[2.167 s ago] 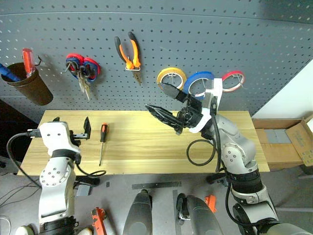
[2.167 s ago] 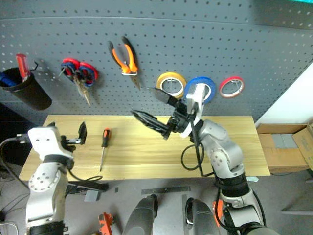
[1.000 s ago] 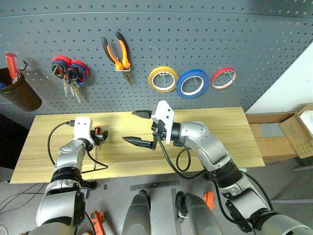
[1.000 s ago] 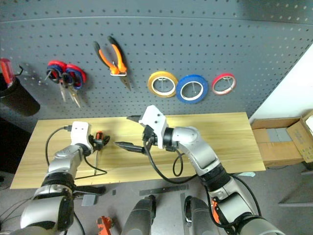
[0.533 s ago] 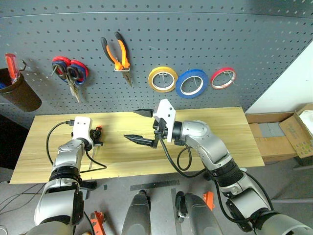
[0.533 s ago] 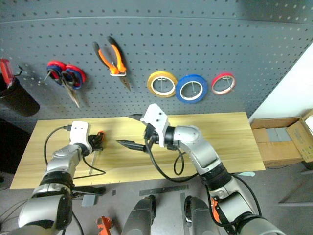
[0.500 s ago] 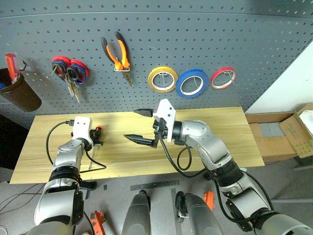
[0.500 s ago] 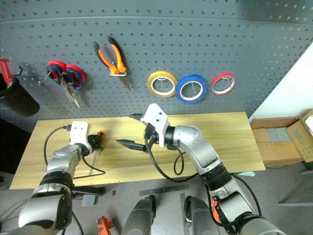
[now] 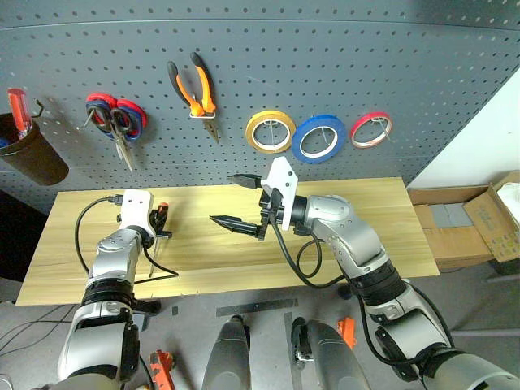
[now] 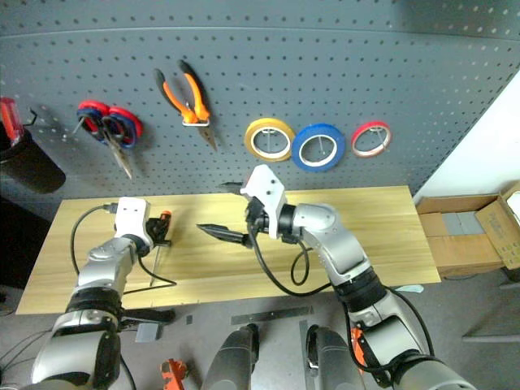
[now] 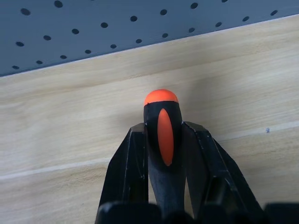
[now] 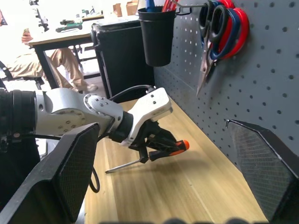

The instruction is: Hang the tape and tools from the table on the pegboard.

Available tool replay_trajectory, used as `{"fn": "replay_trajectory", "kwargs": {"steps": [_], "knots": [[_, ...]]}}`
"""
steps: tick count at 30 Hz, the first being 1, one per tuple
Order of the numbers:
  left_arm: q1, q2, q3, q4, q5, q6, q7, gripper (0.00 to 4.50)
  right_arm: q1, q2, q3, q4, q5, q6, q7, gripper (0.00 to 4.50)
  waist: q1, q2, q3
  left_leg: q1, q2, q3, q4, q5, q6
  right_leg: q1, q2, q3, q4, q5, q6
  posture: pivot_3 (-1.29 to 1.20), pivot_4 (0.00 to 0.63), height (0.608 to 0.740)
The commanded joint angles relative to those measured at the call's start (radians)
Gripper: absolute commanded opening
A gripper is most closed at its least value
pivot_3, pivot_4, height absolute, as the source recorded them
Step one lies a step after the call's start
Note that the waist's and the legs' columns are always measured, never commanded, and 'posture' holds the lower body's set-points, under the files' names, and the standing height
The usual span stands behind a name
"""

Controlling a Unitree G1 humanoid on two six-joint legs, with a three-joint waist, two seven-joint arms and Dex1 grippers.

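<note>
My left gripper [image 9: 159, 224] is shut on the orange-and-black handle of the screwdriver [image 9: 161, 214] at the left of the wooden table [image 9: 382, 203]. The thin shaft slopes down to the tabletop. In the left wrist view both black fingers [image 11: 126, 163] press the handle [image 11: 161, 126]. My right gripper [image 9: 237, 200] hovers open and empty over the table's middle, pointing left. On the pegboard [image 9: 341, 65] hang the blue tape [image 9: 318, 138], the orange pliers [image 9: 199, 88] and scissors [image 9: 115, 120].
A yellow roll [image 9: 270, 132] and a thin red roll [image 9: 370, 130] flank the blue tape. A dark cup [image 9: 34, 156] with a red-handled tool hangs at the far left. Cardboard boxes [image 9: 479, 223] lie right of the table. A person [image 12: 51, 65] sits at a desk beyond.
My left gripper's fingers have closed on the screwdriver's handle, which a second ago lay between open fingers. The right arm has come down lower.
</note>
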Motion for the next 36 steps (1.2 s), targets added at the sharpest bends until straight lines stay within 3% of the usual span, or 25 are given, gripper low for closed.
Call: {"fn": "replay_trajectory", "kwargs": {"steps": [1,9,13,17,20,24,30,36], "knots": [[0.014,0.004,0.031,-0.093,-0.026,0.008,0.022,0.74,-0.014,-0.001,-0.025,-0.044,0.013,-0.011,0.006,4.50,0.000,0.000,0.000,0.000,0.000,0.000,0.000,0.000,0.000,0.000,0.000,0.000,0.000,0.000,0.000,0.16,0.275,0.740],[0.207,-0.040,0.149,-0.726,-0.078,0.160,0.189,0.74,-0.039,0.030,-0.176,-0.213,0.256,0.134,-0.008,4.50,0.003,-0.001,-0.001,-0.002,0.001,-0.002,0.000,0.000,-0.003,0.000,-0.003,0.000,0.000,0.000,0.000,0.18,0.253,0.740],[0.299,-0.068,0.182,-1.030,0.002,0.239,0.328,0.74,-0.038,0.047,-0.218,-0.251,0.323,0.168,-0.041,4.50,0.003,-0.002,-0.002,-0.001,0.000,-0.002,0.000,0.000,-0.003,0.000,-0.004,-0.001,0.000,0.000,0.000,0.22,0.249,0.740],[0.335,-0.086,0.187,-1.176,0.095,0.247,0.428,0.74,-0.033,0.064,-0.223,-0.250,0.349,0.156,-0.048,4.50,0.013,-0.002,-0.002,-0.001,0.000,-0.002,-0.001,0.001,-0.003,0.000,-0.003,0.000,0.000,0.000,0.000,0.24,0.242,0.740],[0.319,-0.071,0.207,-1.211,0.158,0.206,0.482,0.74,-0.041,0.085,-0.226,-0.243,0.372,0.137,-0.029,4.50,0.025,-0.002,-0.002,-0.001,0.000,-0.002,-0.001,0.001,-0.003,0.000,-0.002,0.000,0.000,0.000,0.000,0.26,0.240,0.740],[0.202,0.035,0.268,-1.168,0.183,0.076,0.491,0.74,-0.080,0.122,-0.239,-0.224,0.404,0.120,-0.024,4.50,0.033,-0.002,-0.002,-0.002,0.001,-0.003,0.000,0.001,-0.003,0.000,-0.001,-0.002,0.000,0.000,0.000,0.28,0.231,0.740],[-0.004,0.166,0.269,-0.945,0.166,-0.095,0.455,0.74,-0.149,0.165,-0.270,-0.184,0.433,0.100,-0.046,4.50,0.055,-0.003,-0.004,-0.001,-0.002,-0.001,-0.001,0.001,-0.005,0.000,-0.002,-0.001,-0.001,0.000,0.000,0.29,0.226,0.740],[-0.255,0.238,0.222,-0.612,0.145,-0.277,0.421,0.74,-0.188,0.198,-0.278,-0.150,0.414,0.063,-0.066,4.50,0.065,-0.004,-0.004,-0.003,0.000,-0.003,-0.001,0.002,-0.005,-0.001,0.000,-0.003,-0.001,0.000,0.000,0.28,0.225,0.740]]}}
